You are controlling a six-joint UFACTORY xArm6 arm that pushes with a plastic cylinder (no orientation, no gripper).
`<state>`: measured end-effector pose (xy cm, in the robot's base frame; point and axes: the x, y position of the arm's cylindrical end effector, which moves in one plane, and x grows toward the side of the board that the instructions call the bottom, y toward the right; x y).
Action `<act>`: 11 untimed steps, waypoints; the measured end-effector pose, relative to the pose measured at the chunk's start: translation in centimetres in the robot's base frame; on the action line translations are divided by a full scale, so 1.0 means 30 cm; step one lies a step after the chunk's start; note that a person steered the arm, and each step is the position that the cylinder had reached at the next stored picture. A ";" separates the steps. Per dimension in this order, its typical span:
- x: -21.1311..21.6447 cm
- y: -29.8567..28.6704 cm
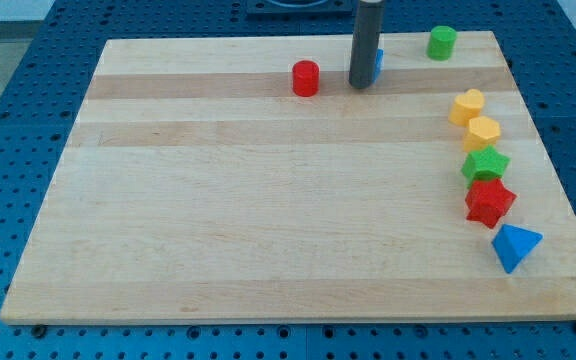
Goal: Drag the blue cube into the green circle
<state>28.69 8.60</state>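
**A:** Where is my tip (362, 86) now?

**B:** Near the worktop's (268, 220) top edge, a little right of the middle. The rod stands upright and hides most of the blue cube (378, 63); only a sliver of blue shows at the rod's right side, so the tip sits just left of it, seemingly touching, though I cannot tell for sure.

**A:** And the hand, wide or narrow?

**B:** There is no hand to judge, only the plain rod.

**A:** What lies around the cube?

**B:** The red cylinder (306, 78) is to the left of the rod, apart from it. The green cylinder (441, 42) is to the right, close to the top edge, with a bare gap between it and the cube.

**A:** The right edge?

**B:** Crowded. Two yellow blocks (467, 106) (484, 132) touch, then a green block (485, 165), a red star (489, 203) and a blue pyramid (515, 246) run down beside it. The pyramid is nearest the right edge.

**A:** Open room?

**B:** The whole middle, left and bottom are bare wood.
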 end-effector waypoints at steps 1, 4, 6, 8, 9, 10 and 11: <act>-0.047 -0.016; -0.141 0.053; -0.129 0.093; -0.132 0.157; -0.140 0.158; -0.147 0.179; -0.151 0.197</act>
